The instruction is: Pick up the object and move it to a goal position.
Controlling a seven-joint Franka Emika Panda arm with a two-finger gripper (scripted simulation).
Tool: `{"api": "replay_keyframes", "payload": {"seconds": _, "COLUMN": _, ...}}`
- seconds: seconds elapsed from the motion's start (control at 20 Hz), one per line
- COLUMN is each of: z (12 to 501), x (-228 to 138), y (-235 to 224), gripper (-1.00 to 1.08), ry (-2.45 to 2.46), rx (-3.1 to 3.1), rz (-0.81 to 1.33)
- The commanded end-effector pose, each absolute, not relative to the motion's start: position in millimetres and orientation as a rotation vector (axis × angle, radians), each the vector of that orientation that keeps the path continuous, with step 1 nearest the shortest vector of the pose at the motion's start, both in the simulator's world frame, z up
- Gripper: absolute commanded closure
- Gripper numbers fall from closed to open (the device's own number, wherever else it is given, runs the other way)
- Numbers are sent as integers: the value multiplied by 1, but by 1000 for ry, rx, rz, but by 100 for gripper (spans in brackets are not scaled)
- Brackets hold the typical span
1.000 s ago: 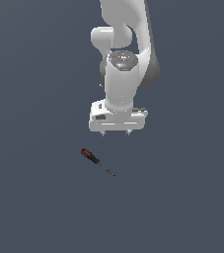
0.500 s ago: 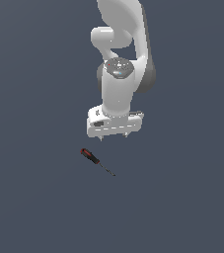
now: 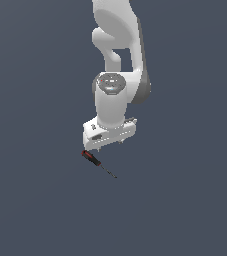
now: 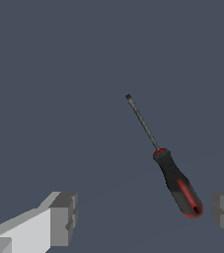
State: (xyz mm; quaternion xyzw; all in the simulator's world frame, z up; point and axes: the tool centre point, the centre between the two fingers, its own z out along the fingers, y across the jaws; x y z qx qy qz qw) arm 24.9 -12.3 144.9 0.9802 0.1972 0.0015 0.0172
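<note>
My pincer [image 3: 107, 145] spread wide, fingers [image 4: 59, 217] holding nothing, hanging low over the flat grey floor [image 3: 185, 200], screwdriver [image 4: 165, 165] lying on the floor just below, red-and-black handle nearest my fingertips, thin dark shaft pointing away toward the exterior view's right
</note>
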Motion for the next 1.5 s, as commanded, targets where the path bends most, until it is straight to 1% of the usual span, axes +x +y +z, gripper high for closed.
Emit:
{"api": "replay_keyframes", "payload": {"seconds": 0.0, "z": 137, "x": 28, "y": -18, "gripper": -92, "ry": 703, "rx": 3029, "rz": 1}}
{"api": "replay_keyframes", "payload": {"seconds": 0.8, "z": 85, "x": 45, "y": -54, "gripper": -92, "ry": 1229, "rx": 2880, "rz": -5}}
{"api": "replay_keyframes", "payload": {"seconds": 1.45, "z": 65, "x": 50, "y": -68, "gripper": -92, "ry": 1412, "rx": 2806, "rz": 0}}
